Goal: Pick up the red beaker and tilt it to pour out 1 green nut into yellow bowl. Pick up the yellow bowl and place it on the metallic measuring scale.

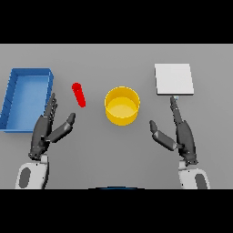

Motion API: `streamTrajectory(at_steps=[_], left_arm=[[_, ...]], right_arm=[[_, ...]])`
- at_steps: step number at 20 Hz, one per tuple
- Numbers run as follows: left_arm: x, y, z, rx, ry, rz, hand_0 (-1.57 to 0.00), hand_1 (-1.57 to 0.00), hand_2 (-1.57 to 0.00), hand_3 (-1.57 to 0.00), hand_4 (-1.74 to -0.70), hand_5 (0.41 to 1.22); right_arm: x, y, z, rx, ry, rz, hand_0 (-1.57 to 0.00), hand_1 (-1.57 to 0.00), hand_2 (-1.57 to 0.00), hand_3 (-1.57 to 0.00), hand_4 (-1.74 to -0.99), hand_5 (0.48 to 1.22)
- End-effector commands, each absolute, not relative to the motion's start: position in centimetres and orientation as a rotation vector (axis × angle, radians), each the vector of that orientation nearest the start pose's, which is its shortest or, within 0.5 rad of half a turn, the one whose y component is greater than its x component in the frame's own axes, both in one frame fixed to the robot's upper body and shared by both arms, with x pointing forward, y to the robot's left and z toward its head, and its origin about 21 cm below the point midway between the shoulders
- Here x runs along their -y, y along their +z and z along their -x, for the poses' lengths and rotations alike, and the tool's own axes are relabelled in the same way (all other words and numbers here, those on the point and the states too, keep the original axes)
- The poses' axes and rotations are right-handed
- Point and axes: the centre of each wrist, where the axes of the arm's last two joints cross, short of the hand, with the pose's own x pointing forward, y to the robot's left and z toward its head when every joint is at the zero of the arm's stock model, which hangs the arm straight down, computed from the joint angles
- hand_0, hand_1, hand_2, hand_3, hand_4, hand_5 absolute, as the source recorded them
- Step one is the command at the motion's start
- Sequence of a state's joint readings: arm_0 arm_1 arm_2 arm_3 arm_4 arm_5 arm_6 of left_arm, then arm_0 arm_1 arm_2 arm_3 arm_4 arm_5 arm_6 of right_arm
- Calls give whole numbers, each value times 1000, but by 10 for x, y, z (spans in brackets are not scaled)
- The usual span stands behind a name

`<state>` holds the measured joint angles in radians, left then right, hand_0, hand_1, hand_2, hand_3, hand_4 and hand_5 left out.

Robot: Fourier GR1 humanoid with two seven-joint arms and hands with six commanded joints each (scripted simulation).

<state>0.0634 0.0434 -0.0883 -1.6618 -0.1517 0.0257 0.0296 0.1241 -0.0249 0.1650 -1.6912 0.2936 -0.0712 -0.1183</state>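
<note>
A slim red beaker (79, 94) stands on the grey table, leaning a little, left of centre. The yellow bowl (122, 105) sits in the middle, to the beaker's right; I see no green nut in it. At the back right lies the flat, pale metallic scale (174, 79). My left hand (47, 127) is open, fingers straight, just below and left of the beaker, apart from it. Open too, my right hand (178, 129) rests right of the bowl with its fingertips close to the scale's front edge. Neither hand holds anything.
A blue tray (11, 101) with raised walls lies at the far left, beside my left hand.
</note>
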Motion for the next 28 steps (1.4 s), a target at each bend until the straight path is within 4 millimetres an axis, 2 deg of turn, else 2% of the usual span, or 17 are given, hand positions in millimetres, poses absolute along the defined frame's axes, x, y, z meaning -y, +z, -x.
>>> streamTrajectory(at_steps=[1,4,6,9,14,15,17,21,28], left_arm=[[-222,4,-236,1558,-188,-126,1,1,1,1,-1090,612],[-215,-2,-245,1578,-221,-131,1,1,1,1,-1106,623],[-215,-6,-260,1583,-220,-130,1,1,1,1,-1130,633],[-205,-13,-278,1590,-226,-135,1,1,1,1,-1153,638],[-204,-19,-314,1567,-212,-143,1,1,1,1,-1163,631],[-198,-23,-316,1567,-209,-128,1,1,1,1,-1175,635],[-202,-29,-321,1582,-208,-135,1,1,1,1,-1183,631],[-189,-30,-338,1588,-246,-158,1,1,1,1,-1230,649],[-178,-29,-363,1615,-280,-187,1,1,1,1,-1259,684]], right_arm=[[206,3,-217,1716,281,185,1,1,1,1,-1121,658],[209,10,-218,1710,277,195,1,1,1,1,-1130,650],[209,7,-217,1701,254,170,1,1,1,1,-1160,651],[209,6,-218,1714,239,157,1,1,1,1,-1193,658],[209,6,-221,1720,241,159,1,1,1,1,-1230,666],[209,6,-222,1717,240,167,1,1,1,1,-1233,666],[207,5,-220,1725,246,161,1,1,1,1,-1245,670],[208,12,-222,1727,253,161,1,1,1,1,-1247,679],[211,8,-214,1725,240,152,1,1,1,1,-1261,690]])
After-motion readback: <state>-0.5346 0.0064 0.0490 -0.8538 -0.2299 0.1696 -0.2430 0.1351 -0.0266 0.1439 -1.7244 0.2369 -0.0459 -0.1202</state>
